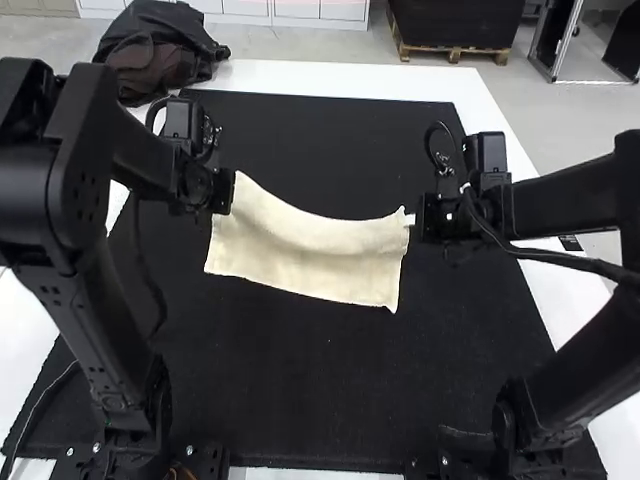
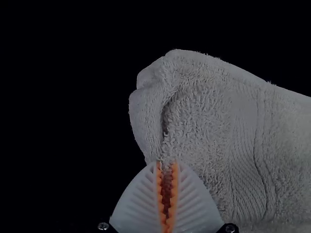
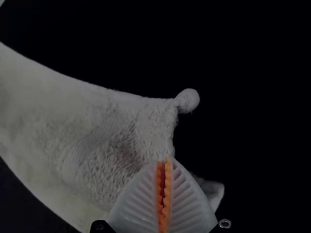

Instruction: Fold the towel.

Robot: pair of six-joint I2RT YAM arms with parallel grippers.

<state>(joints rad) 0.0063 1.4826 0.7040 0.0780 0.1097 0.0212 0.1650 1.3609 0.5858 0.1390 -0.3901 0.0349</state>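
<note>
Left arm [image 1: 82, 185], right arm [image 1: 570, 203], two jaws each, gripping one towel [image 1: 305, 258] at opposite ends

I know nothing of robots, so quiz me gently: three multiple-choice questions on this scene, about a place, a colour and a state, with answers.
1. Where is the towel?
A) On the floor
B) Between the left gripper and the right gripper
C) Inside a basket

2. What colour is the mat?
A) Black
B) Red
C) Green

3. What state is the towel in?
A) Rolled up tight
B) Lying flat, untouched
C) Pinched at both ends

Answers:
1: B; the high view shows it spanning from one gripper to the other.
2: A; the mat stands out dark against the white table.
3: C; each wrist view shows cloth at the closed fingertips.
</note>
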